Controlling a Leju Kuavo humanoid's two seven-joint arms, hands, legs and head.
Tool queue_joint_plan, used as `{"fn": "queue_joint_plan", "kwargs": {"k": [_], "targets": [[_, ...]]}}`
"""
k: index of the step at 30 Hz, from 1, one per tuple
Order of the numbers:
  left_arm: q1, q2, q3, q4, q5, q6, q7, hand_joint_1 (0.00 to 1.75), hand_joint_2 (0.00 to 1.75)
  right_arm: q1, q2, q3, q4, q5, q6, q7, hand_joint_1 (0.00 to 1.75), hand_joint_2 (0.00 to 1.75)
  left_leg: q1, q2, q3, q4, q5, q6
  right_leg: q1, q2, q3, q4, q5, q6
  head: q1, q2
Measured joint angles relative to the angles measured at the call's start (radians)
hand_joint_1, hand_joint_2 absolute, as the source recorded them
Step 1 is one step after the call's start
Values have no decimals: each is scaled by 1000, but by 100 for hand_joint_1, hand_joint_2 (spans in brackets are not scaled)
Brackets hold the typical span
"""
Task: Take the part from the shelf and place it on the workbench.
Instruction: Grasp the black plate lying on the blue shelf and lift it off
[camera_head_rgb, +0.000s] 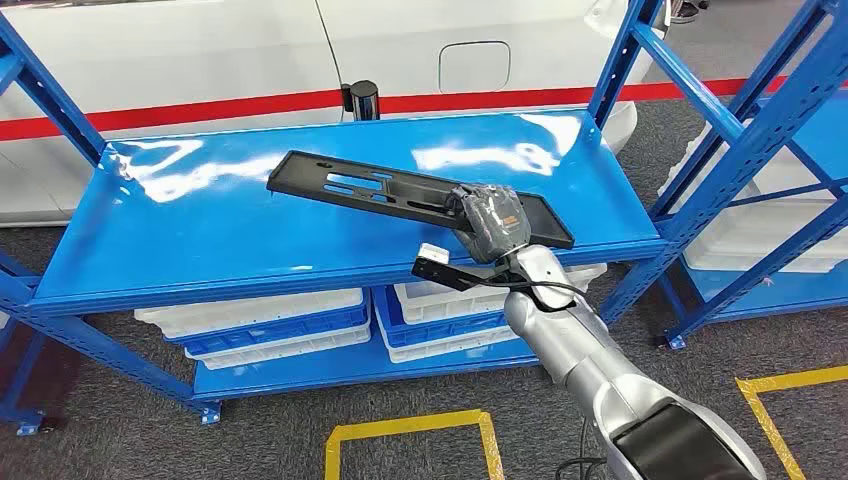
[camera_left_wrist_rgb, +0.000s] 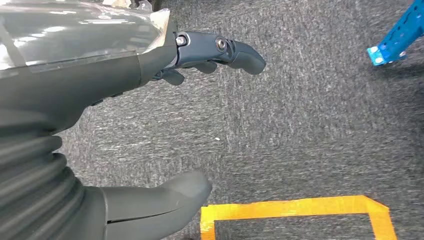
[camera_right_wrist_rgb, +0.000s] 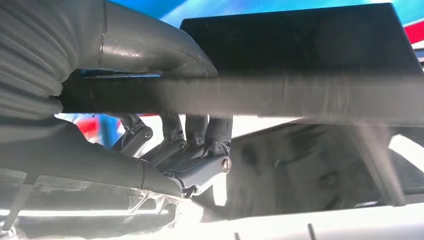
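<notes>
A long flat black part (camera_head_rgb: 350, 185) with slots lies slanted over the top of the blue shelf (camera_head_rgb: 200, 240). My right hand (camera_head_rgb: 490, 222) grips it near its right end. In the right wrist view the thumb (camera_right_wrist_rgb: 145, 45) lies on one face of the black part (camera_right_wrist_rgb: 310, 45) and the dark fingers (camera_right_wrist_rgb: 200, 160) curl around the other. I cannot tell whether the part still touches the shelf. My left hand (camera_left_wrist_rgb: 65, 90) hangs above grey carpet with thumb and fingers (camera_left_wrist_rgb: 220, 50) apart, holding nothing.
White and blue bins (camera_head_rgb: 270, 320) fill the shelf's lower level. A second blue rack (camera_head_rgb: 760, 130) stands close on the right. A white car body (camera_head_rgb: 200, 50) and a black post (camera_head_rgb: 362, 100) are behind the shelf. Yellow floor tape (camera_head_rgb: 410, 430) marks the carpet in front.
</notes>
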Motion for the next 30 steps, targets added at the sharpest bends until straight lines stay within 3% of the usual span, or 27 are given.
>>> {"fn": "queue_joint_plan", "kwargs": {"k": [5, 11, 21, 30], "targets": [[0, 1, 0, 0, -9, -2, 29, 0, 175, 51, -53, -10, -146, -137, 103, -98, 175, 175, 0, 0, 0, 0, 0, 0, 0, 0, 0, 0, 0, 0, 0, 0], [2, 5, 0, 0, -8, -12, 51, 0, 175, 121, -127, -31, -342, -229, 178, -146, 175, 175, 0, 0, 0, 0, 0, 0, 0, 0, 0, 0, 0, 0, 0, 0], [2, 7, 0, 0, -28, -21, 97, 0, 175, 226, -224, -40, -608, -213, 234, -161, 175, 175, 0, 0, -1, 0, 0, 0, 0, 0, -1, 0, 0, 0, 0, 0], [2, 8, 0, 0, -28, -29, 117, 0, 175, 284, -265, -40, -753, -174, 242, -140, 175, 175, 0, 0, -1, 0, 0, 0, 0, 0, -1, 0, 0, 0, 0, 0]]}}
